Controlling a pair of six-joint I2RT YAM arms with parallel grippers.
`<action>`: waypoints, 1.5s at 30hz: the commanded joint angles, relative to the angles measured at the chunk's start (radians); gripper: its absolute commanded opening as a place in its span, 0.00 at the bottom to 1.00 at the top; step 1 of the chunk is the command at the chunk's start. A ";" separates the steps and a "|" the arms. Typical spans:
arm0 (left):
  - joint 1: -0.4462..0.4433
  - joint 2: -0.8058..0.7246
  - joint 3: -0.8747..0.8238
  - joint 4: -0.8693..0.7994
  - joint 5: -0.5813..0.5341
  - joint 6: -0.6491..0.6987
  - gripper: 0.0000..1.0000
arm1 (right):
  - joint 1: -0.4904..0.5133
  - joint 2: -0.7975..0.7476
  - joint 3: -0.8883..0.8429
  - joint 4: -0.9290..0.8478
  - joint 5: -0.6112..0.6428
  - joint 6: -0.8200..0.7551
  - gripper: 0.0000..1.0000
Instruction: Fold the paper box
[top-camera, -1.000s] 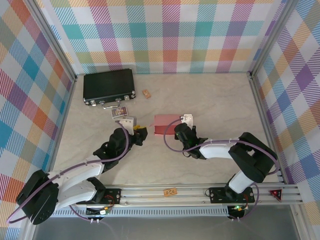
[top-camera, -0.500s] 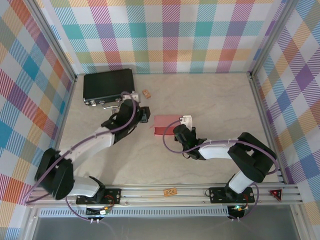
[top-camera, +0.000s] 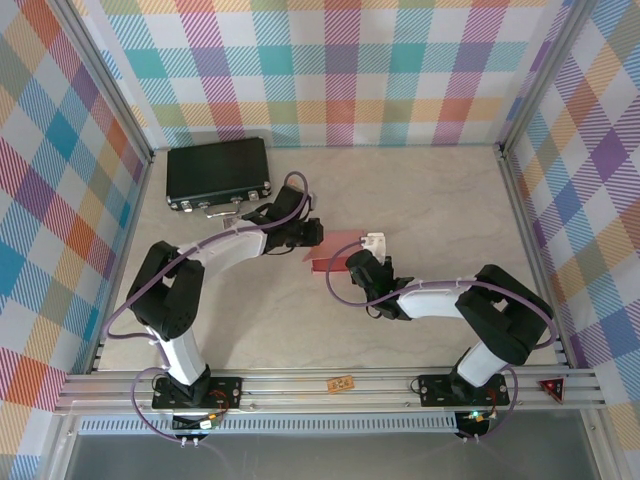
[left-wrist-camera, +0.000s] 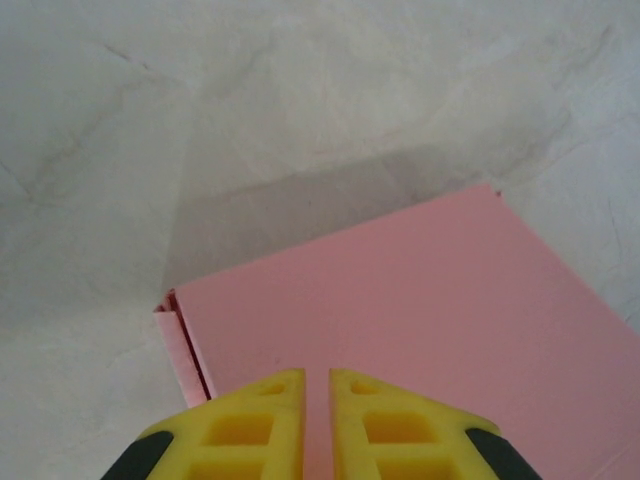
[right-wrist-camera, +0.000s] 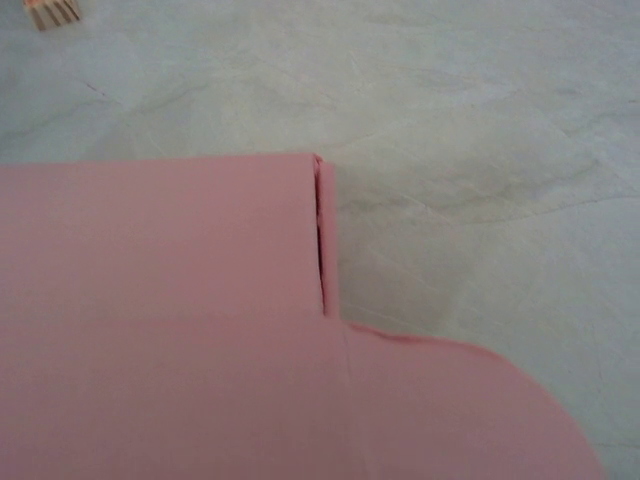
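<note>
Starting at the left gripper (left-wrist-camera: 317, 385), its wrist view has the two yellow fingers (left-wrist-camera: 240, 430) drawn almost together, with a thin slit between them and nothing seen caught in it; they hang over the near edge of the pink box (left-wrist-camera: 420, 320), whose flat top panel runs away from them, with a narrow side strip (left-wrist-camera: 185, 350) showing at its left corner. The overhead view cannot resolve that slit; it shows the left gripper (top-camera: 308, 232) at the left end of the box (top-camera: 336, 248) and the right gripper (top-camera: 360, 264) at its right end, though I cannot tell how the right jaws stand. The right wrist view adds a dark slit beside a folded edge of the box (right-wrist-camera: 160, 300) and a rounded flap (right-wrist-camera: 470, 400) sticking out above the table (right-wrist-camera: 480, 150).

A second ago the left gripper was just left of the box; it has moved a short way right to the box; the right arm has barely moved.

The box is plain salmon card, unmarked, lying mid-table (top-camera: 430, 200).
</note>
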 joint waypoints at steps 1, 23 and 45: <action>0.006 0.029 0.039 -0.033 0.056 0.007 0.13 | 0.010 -0.002 -0.008 -0.046 0.014 0.028 0.14; 0.004 0.094 0.046 -0.027 0.039 -0.009 0.14 | 0.015 -0.232 -0.065 -0.286 0.054 0.115 0.54; 0.001 0.110 0.057 -0.042 0.036 0.008 0.15 | -0.253 -0.141 0.276 -0.482 -0.632 -0.154 0.46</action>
